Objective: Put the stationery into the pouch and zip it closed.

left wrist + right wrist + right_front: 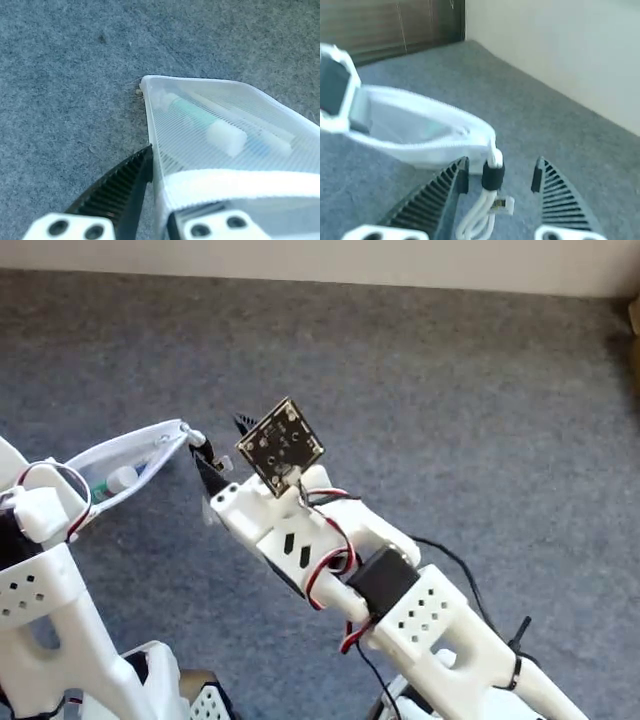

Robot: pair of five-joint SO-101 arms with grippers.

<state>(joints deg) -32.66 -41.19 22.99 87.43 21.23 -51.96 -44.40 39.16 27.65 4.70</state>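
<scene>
pouch (125, 472) held at left, zip end pointing far-right.
left gripper (157, 172) clamps its near-left end; right gripper (501, 165) stands part open, jaws astride the zip pull (492, 176); pens (200, 117) lie lengthwise inside.

The grey carpeted surface (430, 370) is extending across the work area. A black cable (463, 573) is trailing over it beside an arm. Whether the pouch (225, 130) is touching it cannot be determined.

White plastic shells on left arm (45, 585) and right arm (440, 620), pierced by small diamond vents. Black toothed fingers (427, 200). Red, black and white cables (340, 540) beside a black motor (382, 580). Square dark camera board (281, 445).
</scene>
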